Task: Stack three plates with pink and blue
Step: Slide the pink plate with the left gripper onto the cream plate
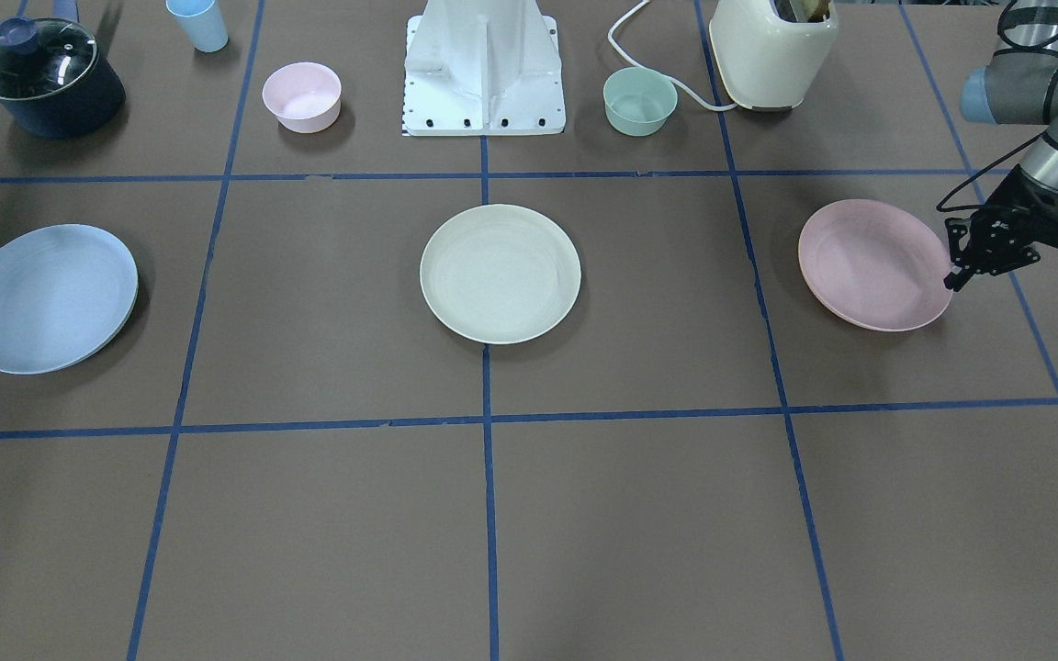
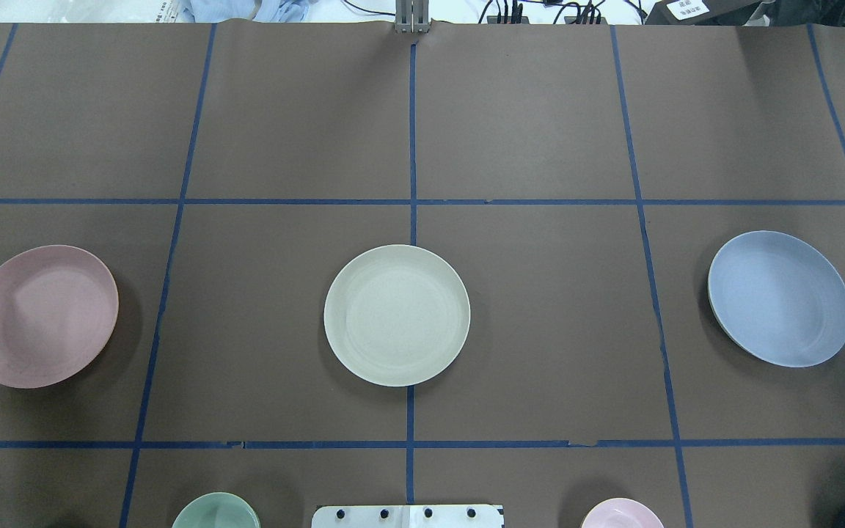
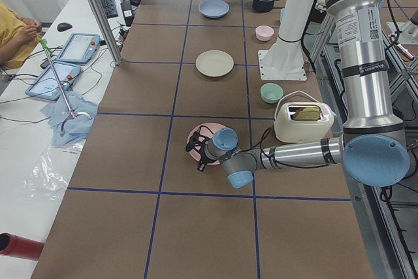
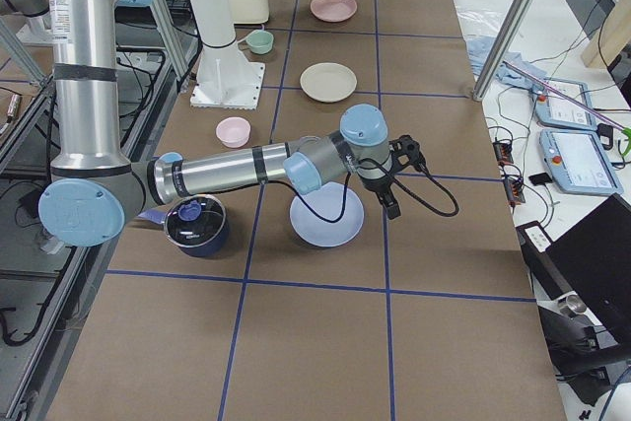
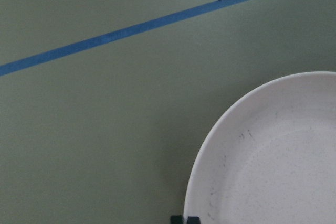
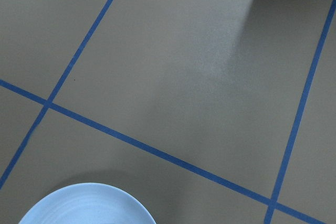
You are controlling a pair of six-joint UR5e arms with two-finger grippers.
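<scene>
Three plates lie in a row on the brown table. The pale pink plate (image 1: pixel 869 264) is on my left side, the cream-white plate (image 1: pixel 500 274) in the middle and the light blue plate (image 1: pixel 44 299) on my right side. My left gripper (image 1: pixel 956 278) is at the pink plate's outer rim. In the left wrist view its fingertips (image 5: pixel 178 219) stand close together on that rim (image 5: pixel 191 192). My right gripper (image 4: pixel 392 206) shows only in the exterior right view, near the blue plate (image 4: pixel 325 216); it is open. The right wrist view shows the blue plate's edge (image 6: pixel 89 205) from above.
Along the robot's side stand a dark pot with a glass lid (image 1: pixel 47 78), a blue cup (image 1: pixel 198 23), a small pink bowl (image 1: pixel 301 96), the white robot base (image 1: pixel 483 73), a mint-green bowl (image 1: pixel 640 101) and a cream toaster (image 1: pixel 772 50). Blue tape lines grid the table.
</scene>
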